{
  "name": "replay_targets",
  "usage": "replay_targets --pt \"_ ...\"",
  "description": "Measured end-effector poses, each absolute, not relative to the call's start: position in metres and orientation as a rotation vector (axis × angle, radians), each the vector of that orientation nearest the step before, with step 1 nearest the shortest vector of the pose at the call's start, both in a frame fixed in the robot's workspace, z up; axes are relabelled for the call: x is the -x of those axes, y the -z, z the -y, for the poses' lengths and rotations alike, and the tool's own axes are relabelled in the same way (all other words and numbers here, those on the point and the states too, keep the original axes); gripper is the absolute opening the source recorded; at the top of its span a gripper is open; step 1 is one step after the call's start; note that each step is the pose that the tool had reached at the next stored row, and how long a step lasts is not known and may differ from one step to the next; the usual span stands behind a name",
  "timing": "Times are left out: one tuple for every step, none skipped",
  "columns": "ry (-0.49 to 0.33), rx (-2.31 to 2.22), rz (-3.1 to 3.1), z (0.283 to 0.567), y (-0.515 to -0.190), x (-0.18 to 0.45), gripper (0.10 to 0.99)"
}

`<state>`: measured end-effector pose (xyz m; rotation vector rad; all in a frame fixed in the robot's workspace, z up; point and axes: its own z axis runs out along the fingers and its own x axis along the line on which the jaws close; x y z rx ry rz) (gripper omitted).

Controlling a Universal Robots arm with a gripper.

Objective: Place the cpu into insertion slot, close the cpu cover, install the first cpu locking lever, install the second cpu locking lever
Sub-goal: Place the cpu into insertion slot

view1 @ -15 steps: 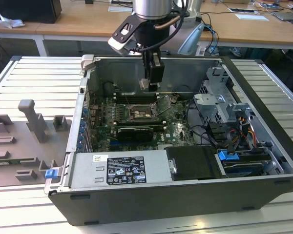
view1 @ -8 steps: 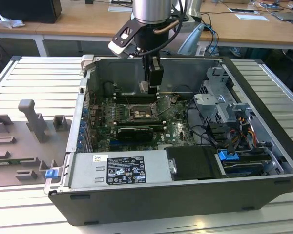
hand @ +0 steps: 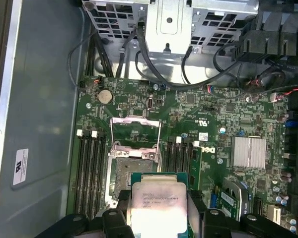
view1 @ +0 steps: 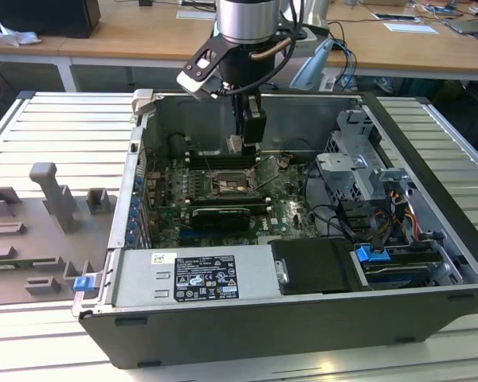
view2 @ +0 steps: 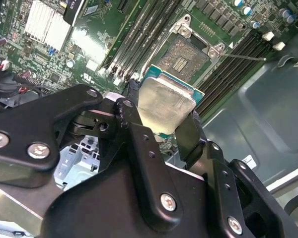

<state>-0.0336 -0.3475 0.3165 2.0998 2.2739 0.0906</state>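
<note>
CPU [view2: 166, 101] is clamped between the two black fingers [view2: 134, 96] of the end effector [view2: 161, 113], which is narrowed onto opposite edges of the chip, silver-grey top plate facing the wrist cameras and green rim showing round it. In the exterior view the end effector [view1: 248, 140] hangs inside an open computer case [view1: 430, 179] that lies on a slatted metal table [view1: 56, 119], toward the case's far wall and raised above the green motherboard [view1: 291, 211].

The insertion slot [hand: 129, 173] lies bare on the board, its dull contact field uncovered, with long black memory slots [hand: 87, 168] on both sides. In the first wrist view the CPU [hand: 156, 206] overlaps one edge of the slot without sitting in it; in the second wrist view the insertion slot [view2: 181, 57] lies apart from the chip. The cpu cover [hand: 135, 119] stands swung open at the slot's hinge side, its cut-out showing the board behind. A thin metal lever [view2: 241, 56] juts out beside the socket frame.
</note>
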Motion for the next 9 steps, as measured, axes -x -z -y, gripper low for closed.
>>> replay_targets --pt "-0.090 -2.100 -2.274 0.347 -0.316 0.034 0.537" --pt "-0.090 -2.100 -2.274 0.347 -0.314 0.034 0.537" --pt "-0.091 -2.100 -2.274 0.347 -0.312 0.034 0.537" --pt "-0.090 -2.100 -2.274 0.347 -0.311 0.034 0.537" --pt "-0.090 -2.100 -2.274 0.347 -0.309 0.034 0.537" --pt "-0.090 -2.100 -2.274 0.347 -0.307 0.034 0.537" --pt "-0.091 -2.100 -2.274 0.347 -0.303 0.034 0.537" --pt "-0.090 -2.100 -2.274 0.347 -0.300 0.034 0.537" --pt "-0.090 -2.100 -2.273 0.347 -0.298 0.034 0.537"
